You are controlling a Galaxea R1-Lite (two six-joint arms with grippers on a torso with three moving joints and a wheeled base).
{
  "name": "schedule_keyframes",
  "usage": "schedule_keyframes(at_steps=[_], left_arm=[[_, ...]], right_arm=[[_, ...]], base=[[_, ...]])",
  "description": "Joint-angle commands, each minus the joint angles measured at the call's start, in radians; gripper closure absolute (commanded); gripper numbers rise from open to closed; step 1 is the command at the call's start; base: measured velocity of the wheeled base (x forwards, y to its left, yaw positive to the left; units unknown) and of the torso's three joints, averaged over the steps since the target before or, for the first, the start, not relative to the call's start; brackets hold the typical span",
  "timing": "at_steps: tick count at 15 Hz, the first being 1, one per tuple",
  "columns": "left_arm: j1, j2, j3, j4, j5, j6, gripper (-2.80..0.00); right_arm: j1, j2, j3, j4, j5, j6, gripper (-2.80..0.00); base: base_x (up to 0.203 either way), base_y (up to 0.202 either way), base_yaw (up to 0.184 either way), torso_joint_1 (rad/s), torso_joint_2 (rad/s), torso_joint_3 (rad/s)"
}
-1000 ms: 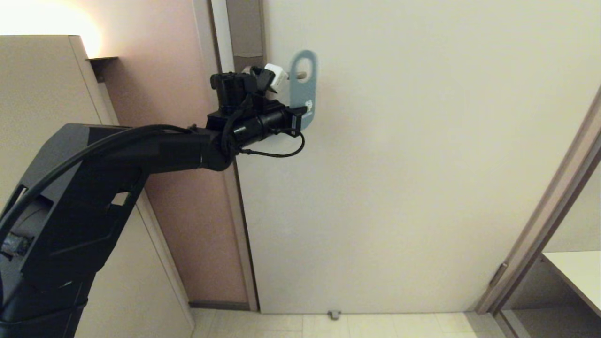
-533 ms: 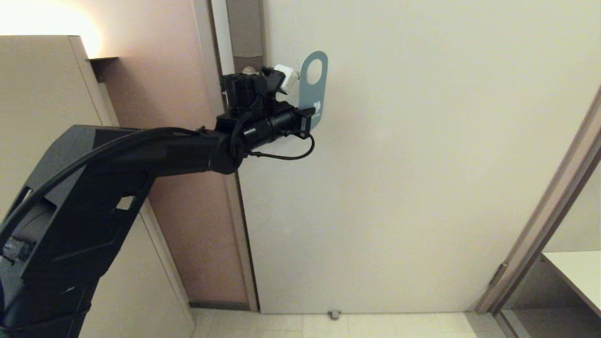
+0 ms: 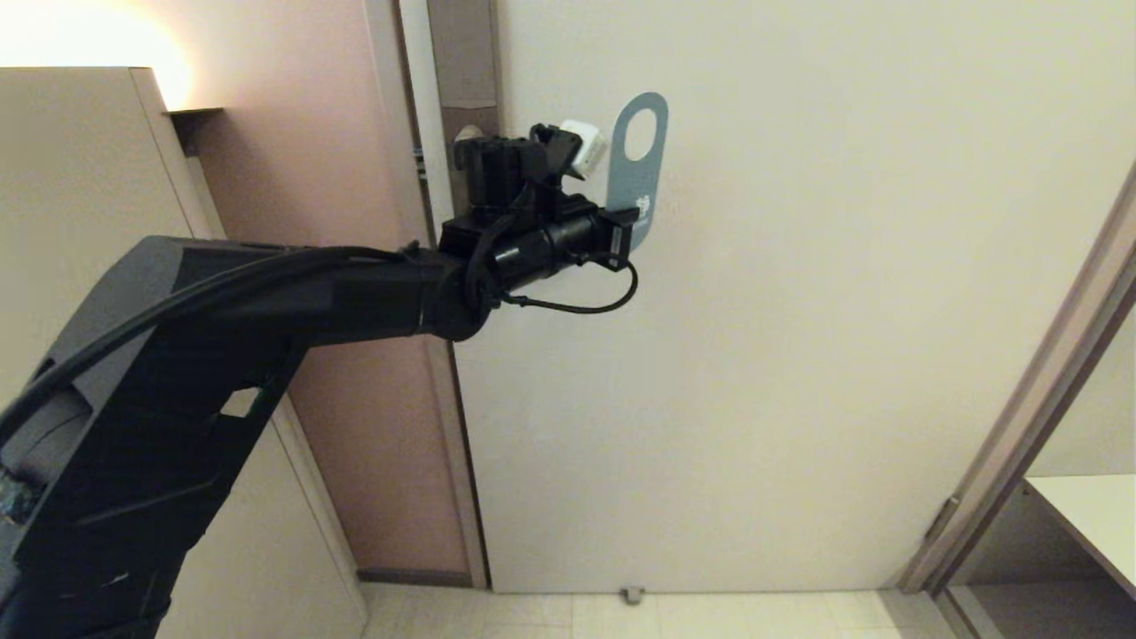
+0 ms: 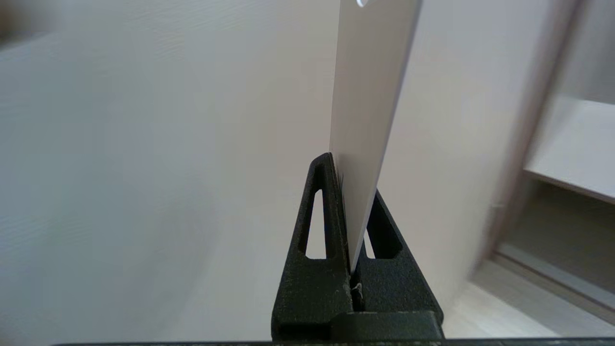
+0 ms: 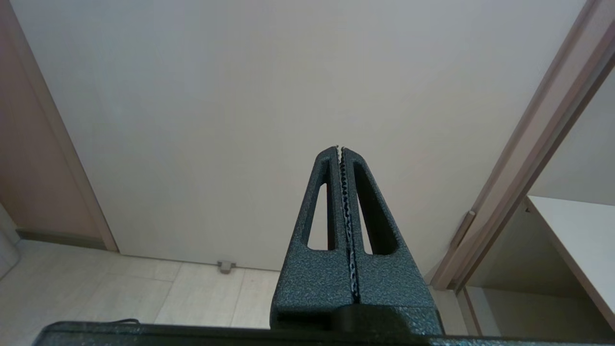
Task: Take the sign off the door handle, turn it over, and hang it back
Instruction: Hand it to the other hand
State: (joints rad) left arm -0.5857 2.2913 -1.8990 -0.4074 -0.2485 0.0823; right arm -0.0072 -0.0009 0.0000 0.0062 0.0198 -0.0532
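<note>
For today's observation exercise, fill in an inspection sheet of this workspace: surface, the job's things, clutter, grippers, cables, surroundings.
Surface: pale door, upright, nothing hanging on it.
Job's things: sign off the handle, held upright in front of the door, blue side facing the head camera, round hole empty; door handle hidden behind the arm.
Clutter: nothing seen.
Grippers: left gripper shut on the sign's lower end; right gripper shut, empty, parked facing the door lower down.
Cables: black cable looping under the left wrist.
Surroundings: door stop on the tiled floor, pink wall left of the door frame, shelf at right.
</note>
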Motion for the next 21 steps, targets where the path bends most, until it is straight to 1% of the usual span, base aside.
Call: schedule_keyframes(at_steps=[1,3,5,6,8,9,12,13,15,17,18,20,21], left_arm=[[-0.033,-0.037,0.033,-0.004,-0.004,-0.009,0.00],[-0.067,-0.062,0.062,-0.004,-0.010,-0.037,0.00],[-0.081,-0.093,0.084,0.003,-0.024,-0.057,0.00],[-0.086,-0.116,0.098,0.010,-0.045,-0.080,0.00],[-0.091,-0.170,0.137,0.020,-0.111,-0.139,0.00],[-0.094,-0.200,0.167,0.023,-0.141,-0.153,0.00],[-0.116,-0.281,0.298,0.021,-0.234,-0.162,0.00],[-0.122,-0.291,0.320,0.020,-0.254,-0.164,0.00],[-0.140,-0.299,0.336,0.018,-0.267,-0.173,0.00],[-0.160,-0.299,0.347,0.017,-0.303,-0.208,0.00],[-0.170,-0.299,0.356,0.016,-0.312,-0.213,0.00],[-0.182,-0.295,0.379,0.010,-0.314,-0.213,0.00],[-0.185,-0.292,0.393,-0.011,-0.314,-0.213,0.00]], right_arm=[[0.000,0.001,0.000,0.000,0.000,0.000,0.00],[0.000,0.001,0.000,0.000,0.000,0.000,0.00],[0.000,0.001,0.000,0.000,0.000,0.000,0.00],[0.000,0.001,0.000,0.000,0.000,0.000,0.00],[0.000,0.001,0.000,0.000,0.000,0.000,0.00],[0.000,0.001,0.000,0.000,0.000,0.000,0.00],[0.000,0.001,0.000,0.000,0.000,0.000,0.00],[0.001,0.001,0.000,0.000,0.000,0.000,0.00],[0.000,0.001,0.000,0.000,0.000,0.000,0.00],[0.000,0.001,0.000,0.000,0.000,0.000,0.00],[0.000,0.001,0.000,0.000,0.000,0.000,0.00],[0.000,0.001,0.000,0.000,0.000,0.000,0.00],[0.000,0.001,0.000,0.000,0.001,0.000,0.00]], base=[[0.000,0.000,0.000,0.000,0.00,0.000],[0.000,0.000,0.000,0.000,0.00,0.000],[0.000,0.000,0.000,0.000,0.00,0.000],[0.000,0.000,0.000,0.000,0.00,0.000],[0.000,0.000,0.000,0.000,0.00,0.000],[0.000,0.000,0.000,0.000,0.00,0.000],[0.000,0.000,0.000,0.000,0.00,0.000],[0.000,0.000,0.000,0.000,0.00,0.000],[0.000,0.000,0.000,0.000,0.00,0.000],[0.000,0.000,0.000,0.000,0.00,0.000],[0.000,0.000,0.000,0.000,0.00,0.000],[0.000,0.000,0.000,0.000,0.00,0.000],[0.000,0.000,0.000,0.000,0.00,0.000]])
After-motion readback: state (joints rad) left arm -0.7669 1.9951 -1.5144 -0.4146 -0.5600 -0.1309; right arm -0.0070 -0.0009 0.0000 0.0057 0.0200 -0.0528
